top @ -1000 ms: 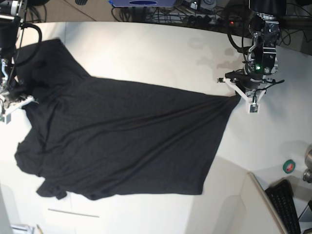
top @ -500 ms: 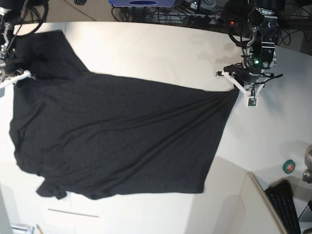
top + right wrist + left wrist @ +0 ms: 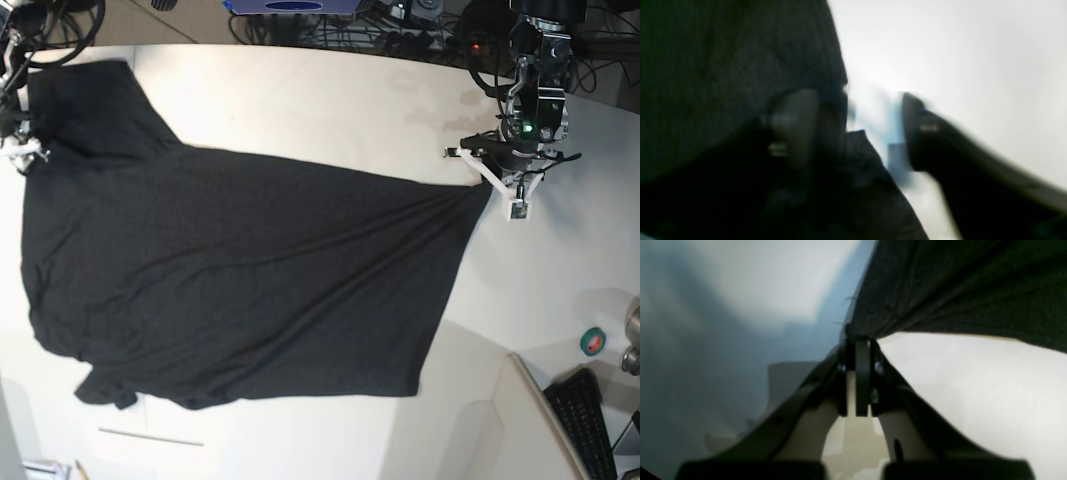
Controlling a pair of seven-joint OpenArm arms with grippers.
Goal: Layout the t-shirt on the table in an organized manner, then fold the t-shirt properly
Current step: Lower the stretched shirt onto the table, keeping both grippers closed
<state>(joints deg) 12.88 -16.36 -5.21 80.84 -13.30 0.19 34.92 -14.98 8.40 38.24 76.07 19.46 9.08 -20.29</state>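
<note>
Pinching matte black t-shirt [image 3: 240, 280] corner, left pincer [image 3: 862, 340] draws creases.

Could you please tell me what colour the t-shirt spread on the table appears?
The t-shirt looks plain black; no print is visible. It shows best in the base view.

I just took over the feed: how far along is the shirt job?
Done: the t-shirt lies spread dark side up across the table, though it sits diagonally and its lower left hem is bunched. In hand: the left gripper is shut on one corner; the right gripper is opening beside the far edge. Left: squaring the layout and every fold.
</note>
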